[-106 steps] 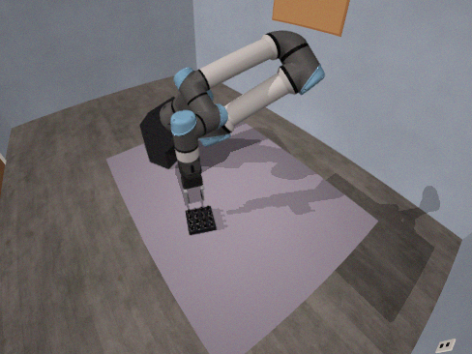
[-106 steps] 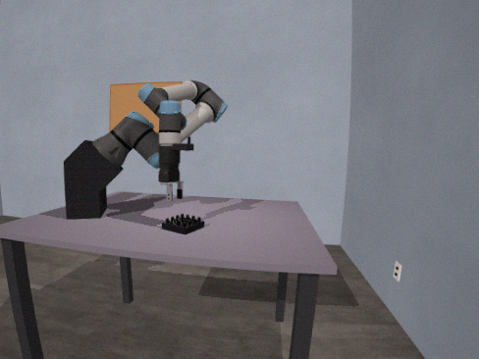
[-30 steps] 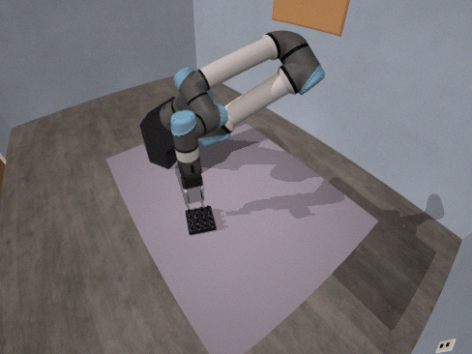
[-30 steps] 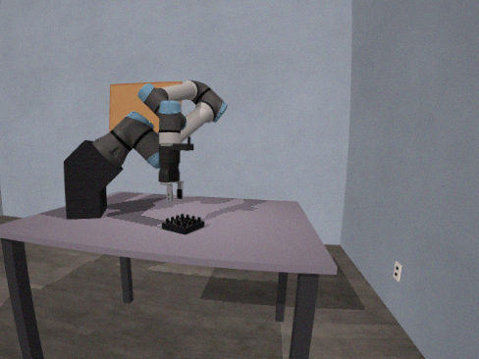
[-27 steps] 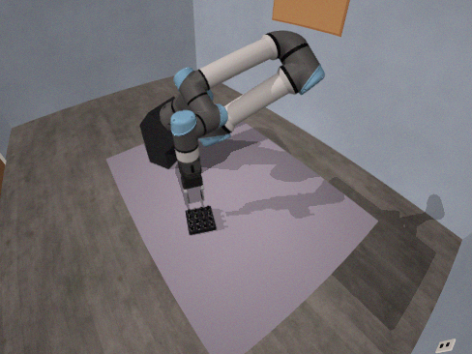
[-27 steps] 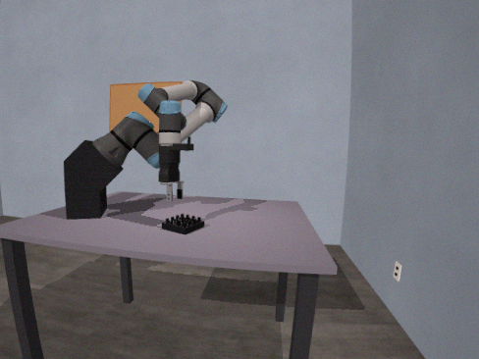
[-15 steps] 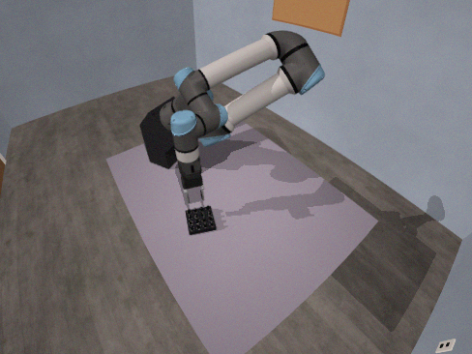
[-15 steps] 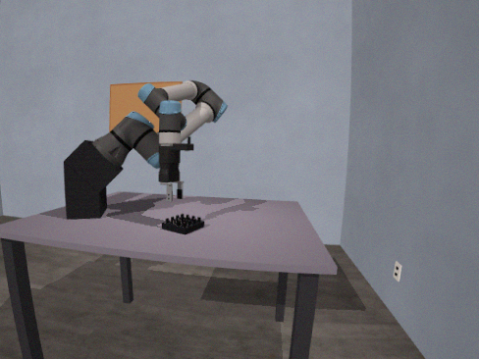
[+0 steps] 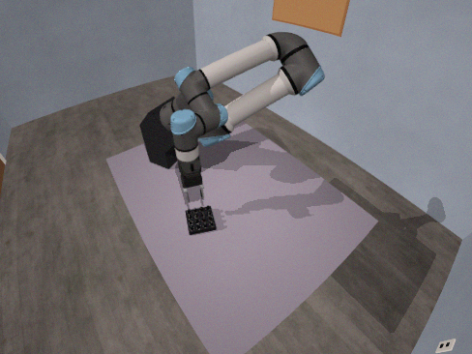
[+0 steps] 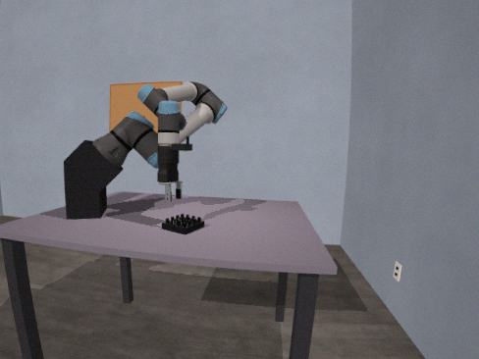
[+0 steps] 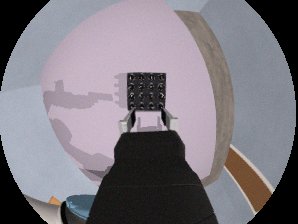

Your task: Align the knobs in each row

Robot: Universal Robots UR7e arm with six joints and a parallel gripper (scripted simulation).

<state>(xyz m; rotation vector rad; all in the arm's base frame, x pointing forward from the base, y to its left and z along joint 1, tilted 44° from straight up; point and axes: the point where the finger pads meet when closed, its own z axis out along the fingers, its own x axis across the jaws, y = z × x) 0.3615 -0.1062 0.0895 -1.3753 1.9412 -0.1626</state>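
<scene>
The knob box [image 9: 200, 221] [image 10: 183, 224] [image 11: 147, 91] is a small black square block with four rows of small knobs, standing flat on the purple table [image 9: 271, 251] [image 10: 255, 235]. The knob lines and marks are too small to read in any view. My gripper [image 9: 194, 198] [image 10: 173, 193] [image 11: 148, 114] is open and empty. It points straight down and hangs well above the box, over the edge of the box nearest the arm's base. In the wrist view the box shows whole just beyond the fingertips.
The arm's black base block [image 9: 157, 137] [image 10: 85, 181] stands at the table's far edge. The table edges [image 10: 314, 267] drop off to a wooden floor [image 9: 58, 232]. An orange board [image 9: 311, 14] [image 10: 123, 100] hangs on the wall behind.
</scene>
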